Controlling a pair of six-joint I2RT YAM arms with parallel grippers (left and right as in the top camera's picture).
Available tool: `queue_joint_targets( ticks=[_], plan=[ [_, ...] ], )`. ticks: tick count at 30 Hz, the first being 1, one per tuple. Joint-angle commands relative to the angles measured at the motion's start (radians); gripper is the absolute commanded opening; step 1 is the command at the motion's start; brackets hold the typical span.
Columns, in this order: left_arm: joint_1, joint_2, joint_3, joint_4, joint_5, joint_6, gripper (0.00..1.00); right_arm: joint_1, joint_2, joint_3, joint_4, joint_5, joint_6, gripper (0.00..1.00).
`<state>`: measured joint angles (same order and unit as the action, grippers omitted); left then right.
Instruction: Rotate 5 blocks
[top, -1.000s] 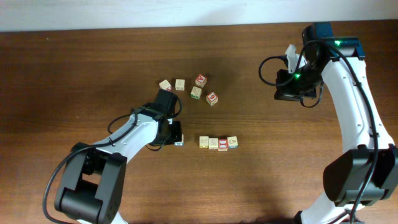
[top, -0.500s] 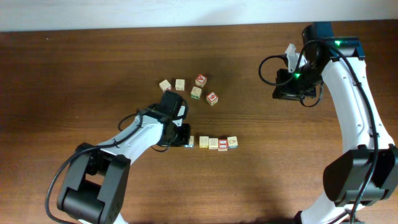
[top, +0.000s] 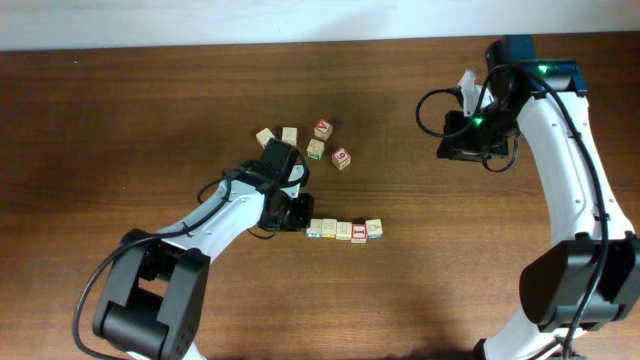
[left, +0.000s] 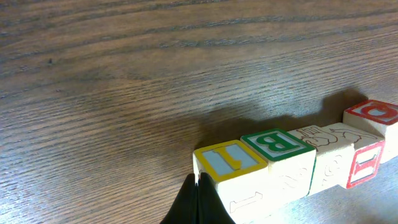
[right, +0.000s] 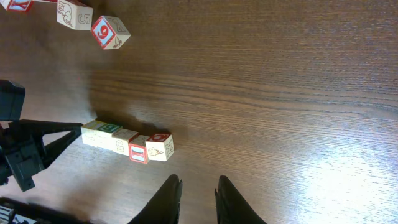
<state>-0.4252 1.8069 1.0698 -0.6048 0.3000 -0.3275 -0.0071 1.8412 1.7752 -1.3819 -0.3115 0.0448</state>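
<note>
Five pale blocks lie in a row (top: 344, 230) on the wooden table, touching side by side. From the left they are a yellow-framed block (left: 230, 163), a green B block (left: 277, 144), a pale block (left: 329, 138) and, at the far end, a red-topped block (left: 373, 112). My left gripper (top: 300, 218) is shut, and its tips (left: 198, 182) rest against the yellow-framed block's left corner. In the right wrist view the row (right: 127, 138) lies to the left of my right gripper (right: 196, 182). That gripper (top: 470, 140) hovers far to the right, slightly open, with nothing between its fingers.
Several loose cubes sit behind the row: two pale ones (top: 265, 137) (top: 289, 135), a red-printed one (top: 322, 128), a green-printed one (top: 315, 149) and the red 6 cube (top: 341, 158) (right: 111, 32). The left arm (right: 25, 155) reaches in from the row's left.
My left gripper slid right, pushing the yellow-framed block up against the left end of the row. My right gripper's fingers parted a little; that arm stayed put.
</note>
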Motion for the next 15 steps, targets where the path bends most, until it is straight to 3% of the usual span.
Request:
queue_joint_targets(
  ticks=[1,5,6,9,12,15],
  plan=[
    [-0.006,0.007,0.015,-0.002,0.014,0.014,0.00,0.000,-0.003,-0.003,0.002,0.008,-0.003,0.20],
    [0.053,0.006,0.110,-0.102,-0.088,0.000,0.00,0.000,-0.024,-0.003,0.001,-0.058,-0.003,0.15],
    [0.078,0.005,0.161,-0.156,-0.122,0.000,0.00,0.000,-0.038,-0.003,0.001,-0.058,0.023,0.04],
    [0.139,0.005,0.311,-0.285,-0.218,0.035,0.00,0.000,-0.101,-0.006,-0.033,-0.049,0.069,0.04],
    [0.166,0.005,0.373,-0.306,-0.245,0.035,0.00,0.000,-0.197,-0.054,-0.030,-0.043,0.068,0.04],
    [0.196,0.005,0.389,-0.294,-0.245,0.034,0.00,0.002,-0.328,-0.249,0.061,-0.044,0.089,0.08]
  ],
)
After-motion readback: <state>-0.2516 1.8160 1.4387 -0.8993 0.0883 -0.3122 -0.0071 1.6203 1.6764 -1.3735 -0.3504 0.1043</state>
